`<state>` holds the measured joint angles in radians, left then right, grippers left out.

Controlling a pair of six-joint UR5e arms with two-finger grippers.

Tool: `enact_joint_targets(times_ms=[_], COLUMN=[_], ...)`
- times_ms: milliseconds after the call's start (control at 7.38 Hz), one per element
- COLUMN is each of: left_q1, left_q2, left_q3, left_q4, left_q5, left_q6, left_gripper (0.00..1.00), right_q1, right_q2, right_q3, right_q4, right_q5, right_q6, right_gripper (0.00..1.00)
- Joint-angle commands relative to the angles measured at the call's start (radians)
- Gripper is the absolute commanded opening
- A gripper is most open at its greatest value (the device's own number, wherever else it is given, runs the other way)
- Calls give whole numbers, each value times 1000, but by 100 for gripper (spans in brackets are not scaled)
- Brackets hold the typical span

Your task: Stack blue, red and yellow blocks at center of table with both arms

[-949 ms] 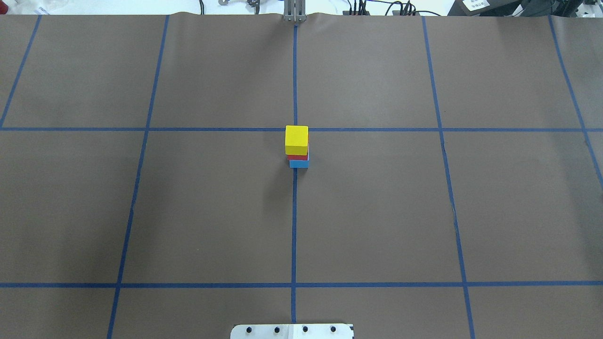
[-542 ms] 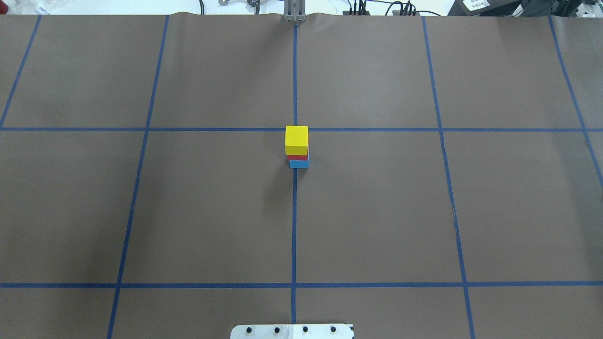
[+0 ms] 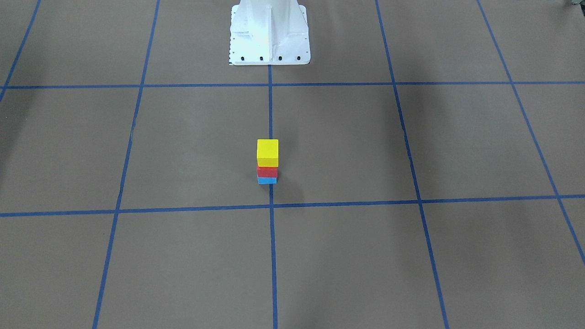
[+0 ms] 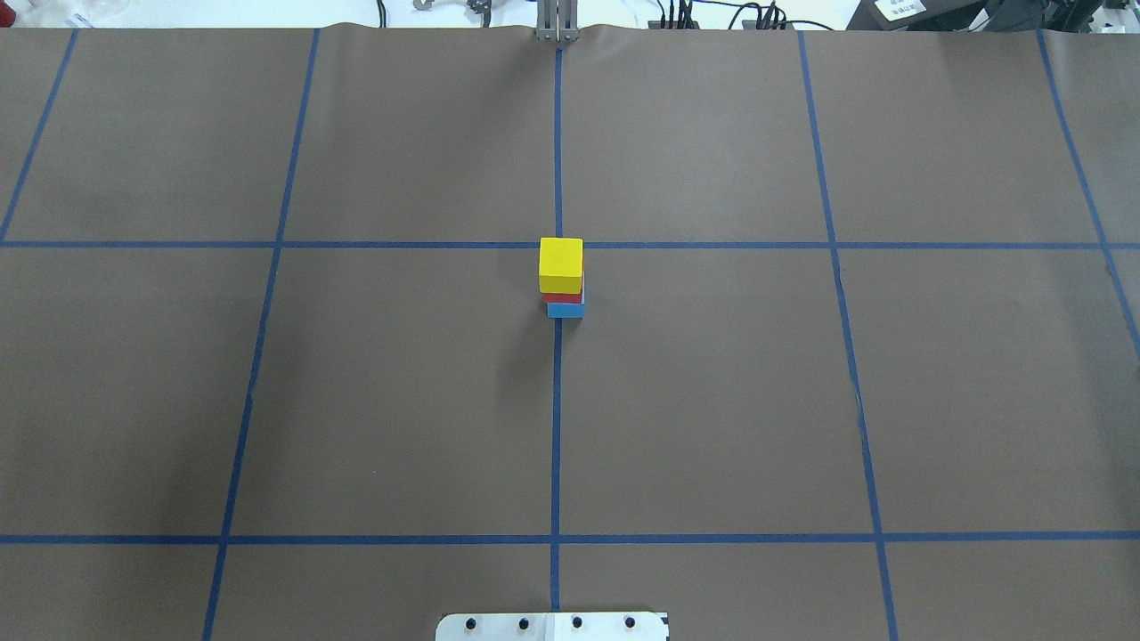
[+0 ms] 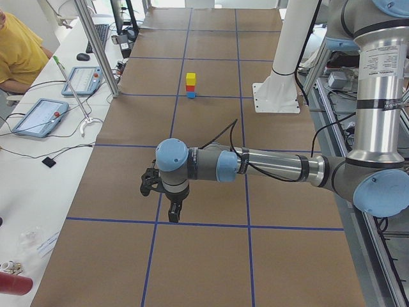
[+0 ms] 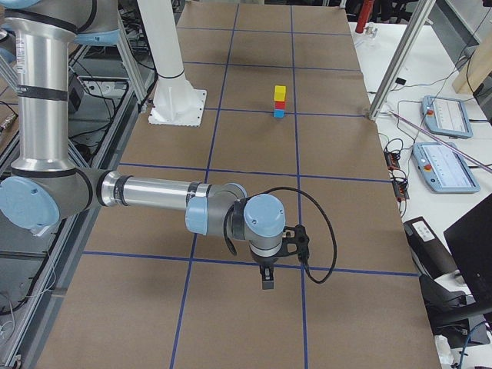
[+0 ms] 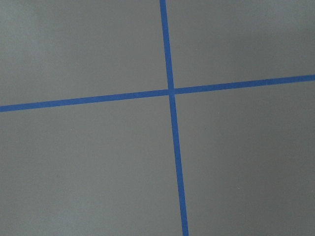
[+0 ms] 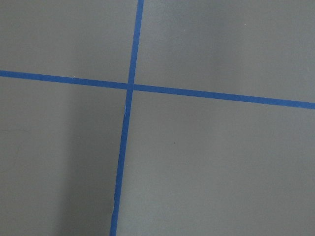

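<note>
Brown paper covers the counter [image 4: 712, 401], ruled into large squares by blue tape lines [image 4: 557, 427].

Item 1, the stack. I find the three blocks in one upright column at the middle of the counter. The blue block [image 4: 565, 311] is at the bottom, resting on the paper. The red block [image 4: 563, 297] sits on it, and the yellow block [image 4: 561, 263] sits on the red. The column stands on the centre tape line, just on the robot's side of a tape crossing. The front-facing view confirms the order: yellow [image 3: 267, 151] over red [image 3: 267, 172] over blue [image 3: 267, 181]. Nothing touches the column.

Item 2, the claws. The left claw [image 5: 173, 217] hangs pointing down over the robot's left end of the counter, close to a tape line and well apart from the stack. The right claw [image 6: 267, 283] hangs the same way over the opposite end, equally far from the blocks. The stack lies between them. Each wrist camera shows me only bare paper and one tape crossing. Both claws appear in the side views alone, so I cannot tell whether either is open or closed.

Item 3, surroundings. The white robot pedestal [image 3: 269, 36] stands at the counter's edge in line with the stack. An operator in a yellow shirt [image 5: 19, 54] sits at a side bench with control tablets [image 5: 39, 116].
</note>
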<state>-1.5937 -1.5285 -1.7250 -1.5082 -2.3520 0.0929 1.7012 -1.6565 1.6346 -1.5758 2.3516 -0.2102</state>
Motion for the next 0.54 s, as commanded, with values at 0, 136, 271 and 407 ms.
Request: enact_joint_targets(times_ms=[0, 136, 271, 407], left_q1=[0, 1, 1, 1], left_q2=[11, 19, 19, 19], left_q3=[1, 1, 1, 4], left_q4=[-4, -6, -6, -6], left_q5=[0, -1, -1, -1], left_q6=[-1, 1, 1, 1], left_gripper=[100, 100, 100, 100], right_q1=[-2, -2, -2, -2], right_q2=[-2, 0, -2, 0], right_q3=[-2, -2, -4, -6], right_q4=[-1, -1, -1, -1], right_q5=[0, 2, 2, 2], right_q6=[2, 2, 2, 2], right_gripper=[100, 100, 100, 100])
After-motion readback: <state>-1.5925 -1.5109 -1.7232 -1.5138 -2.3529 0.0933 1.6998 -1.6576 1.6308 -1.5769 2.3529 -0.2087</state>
